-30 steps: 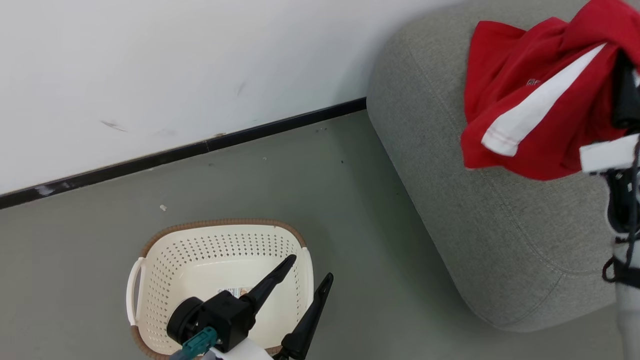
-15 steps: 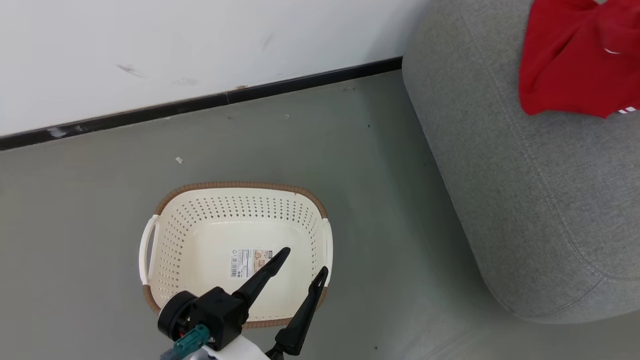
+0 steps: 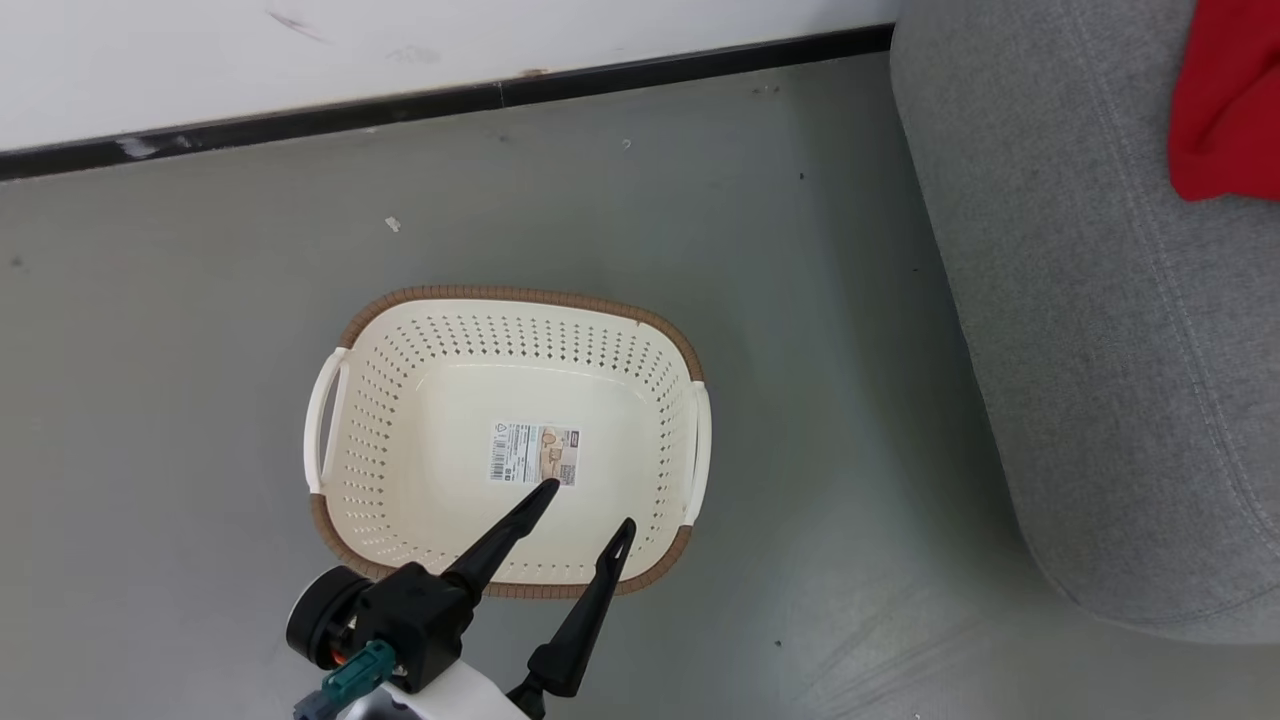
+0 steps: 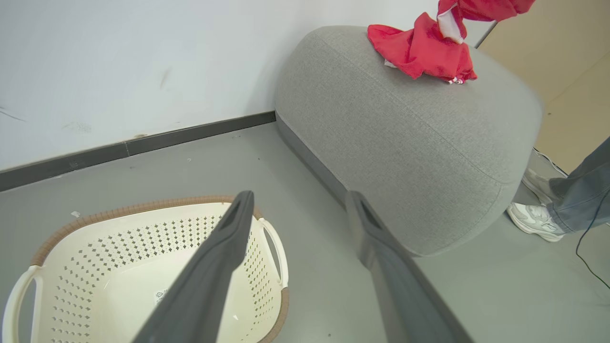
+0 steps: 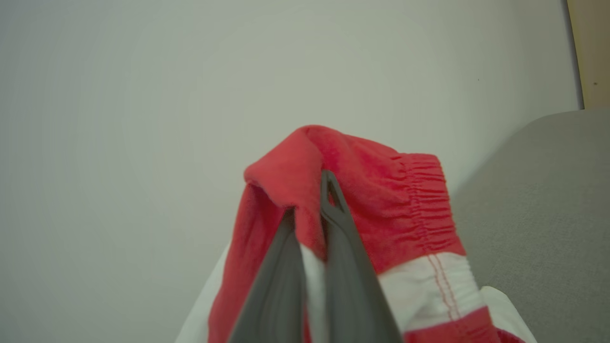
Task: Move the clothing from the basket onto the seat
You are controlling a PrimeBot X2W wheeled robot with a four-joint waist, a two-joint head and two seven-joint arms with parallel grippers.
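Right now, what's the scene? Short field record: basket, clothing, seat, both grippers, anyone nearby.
basket: on the floor beside the seat, no garments inside, label on its bottom
clothing: one red-and-white piece, partly on top of the seat, pinched by the right gripper
seat: grey, next to the wall
left gripper: open, empty, above the basket's near rim
right gripper: shut on clothing
person: a shoe and trouser leg on the floor past the seat

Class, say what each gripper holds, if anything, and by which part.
Right gripper: shut on the red clothing, pinching a fold beside its gathered elastic band. Left gripper: open, empty.
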